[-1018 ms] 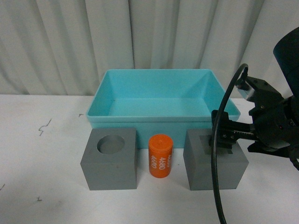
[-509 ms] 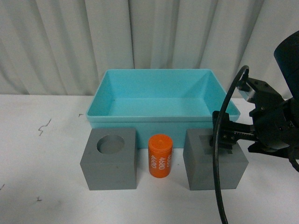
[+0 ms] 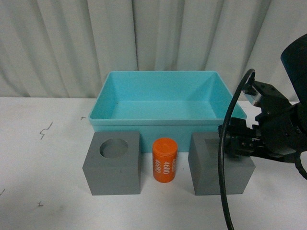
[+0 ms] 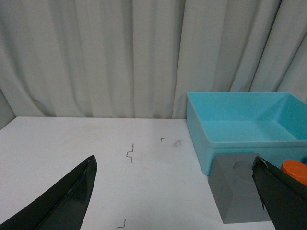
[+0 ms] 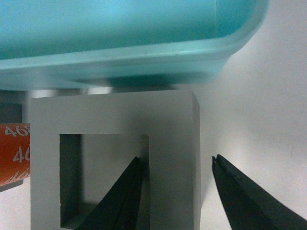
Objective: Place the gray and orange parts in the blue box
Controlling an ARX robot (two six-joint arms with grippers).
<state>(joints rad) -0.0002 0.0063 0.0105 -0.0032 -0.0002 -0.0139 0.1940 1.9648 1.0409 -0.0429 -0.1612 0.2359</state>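
The right pincer (image 5: pixel 176 162) is closing on a wall of the square-recessed gray cube (image 5: pixel 172 120). The orange cylinder (image 3: pixel 165 159) and round-recessed cube (image 3: pixel 113 165) are lined alongside on the tabletop (image 3: pixel 48 182), before the blue box (image 3: pixel 158 122). The left pincer (image 4: pixel 173 163) is spread open.

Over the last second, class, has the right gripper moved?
Yes, slightly: the right gripper has sunk against the unmoved square-recess gray cube, one finger inside its recess.

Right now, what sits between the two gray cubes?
The orange cylinder, upright, clear of the round-recess cube and the square-recess cube; the front view shows it.
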